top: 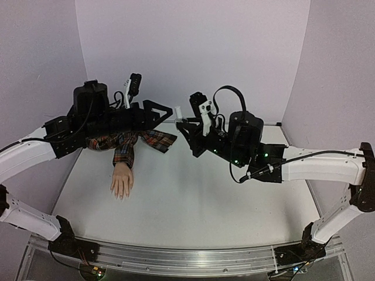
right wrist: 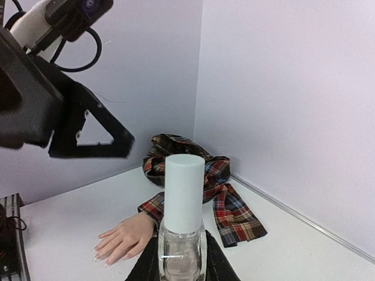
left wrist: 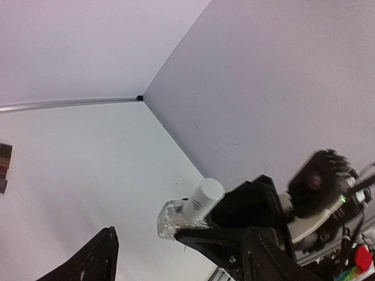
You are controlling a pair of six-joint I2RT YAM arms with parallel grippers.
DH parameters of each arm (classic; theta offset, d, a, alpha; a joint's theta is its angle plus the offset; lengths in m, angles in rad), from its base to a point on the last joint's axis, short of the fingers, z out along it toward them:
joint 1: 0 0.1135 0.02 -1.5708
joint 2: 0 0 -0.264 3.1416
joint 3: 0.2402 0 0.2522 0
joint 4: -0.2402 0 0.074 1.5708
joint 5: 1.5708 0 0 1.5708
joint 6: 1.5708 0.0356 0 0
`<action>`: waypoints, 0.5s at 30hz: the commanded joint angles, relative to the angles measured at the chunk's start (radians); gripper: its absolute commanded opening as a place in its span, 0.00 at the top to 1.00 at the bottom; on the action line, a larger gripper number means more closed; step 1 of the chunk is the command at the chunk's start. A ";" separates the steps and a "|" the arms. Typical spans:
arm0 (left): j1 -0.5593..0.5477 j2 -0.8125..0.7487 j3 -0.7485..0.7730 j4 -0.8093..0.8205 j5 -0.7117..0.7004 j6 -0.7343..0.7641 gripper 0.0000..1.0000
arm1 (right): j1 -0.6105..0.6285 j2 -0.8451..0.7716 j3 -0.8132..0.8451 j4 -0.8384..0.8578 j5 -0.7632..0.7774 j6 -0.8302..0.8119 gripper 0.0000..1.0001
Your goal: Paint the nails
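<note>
The flesh-coloured mannequin hand (top: 122, 181) lies flat on the white table (top: 193, 205), fingers toward the near edge. Its plaid sleeve (top: 137, 140) is bunched behind it. The nails (right wrist: 98, 256) are tiny pale tips; they also show in the top view (top: 120, 196). My right gripper (top: 183, 122) is shut on a small clear bottle (right wrist: 183, 254) with a white cap (right wrist: 184, 190), held upright in the air above the back of the table. My left gripper (top: 166, 111) is open and empty, just left of the cap. Both of its fingers (left wrist: 94, 260) show in its own view.
Lilac walls close the back and both sides and meet in a corner behind the sleeve. A metal rail (top: 176, 257) runs along the near edge by the arm bases. The left arm's finger and wrist camera (right wrist: 79, 9) hang at the upper left of the right wrist view.
</note>
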 commanded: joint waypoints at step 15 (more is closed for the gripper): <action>-0.016 0.084 0.087 0.180 -0.094 0.052 0.47 | 0.027 0.074 0.161 -0.069 0.143 -0.009 1.00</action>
